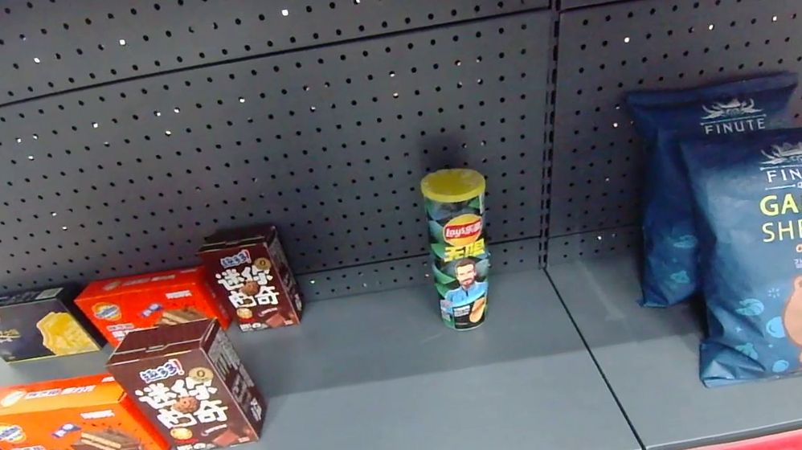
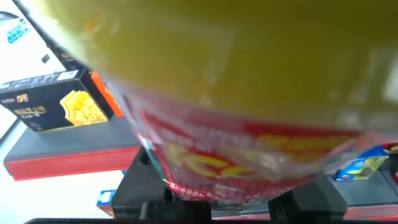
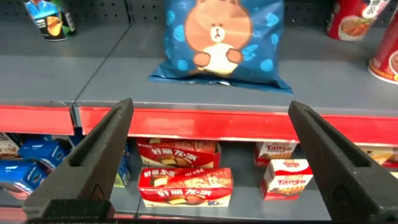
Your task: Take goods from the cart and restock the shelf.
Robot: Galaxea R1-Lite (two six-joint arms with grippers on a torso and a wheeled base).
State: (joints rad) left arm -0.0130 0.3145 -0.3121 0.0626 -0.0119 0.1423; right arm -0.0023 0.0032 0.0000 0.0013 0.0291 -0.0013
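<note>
A red chips can with a yellow lid (image 2: 236, 93) sits very close in the left wrist view, and my left gripper (image 2: 224, 194) is shut on it, dark fingers (image 2: 140, 186) on either side of its body. My right gripper (image 3: 211, 162) is open and holds nothing, in front of the red edge of the shelf (image 3: 186, 121), facing a blue bear-print chips bag (image 3: 217, 37). On the grey shelf (image 1: 413, 394) a green chips can with a yellow lid (image 1: 462, 247) stands upright near the back panel.
Black, orange and brown snack boxes (image 1: 184, 387) stand in two rows at the shelf's left. Two blue chips bags (image 1: 797, 256) lean at the right. Bare shelf lies around the green can. Red cans (image 3: 354, 18) stand beyond the bag, and boxes (image 3: 186, 186) fill the lower shelf.
</note>
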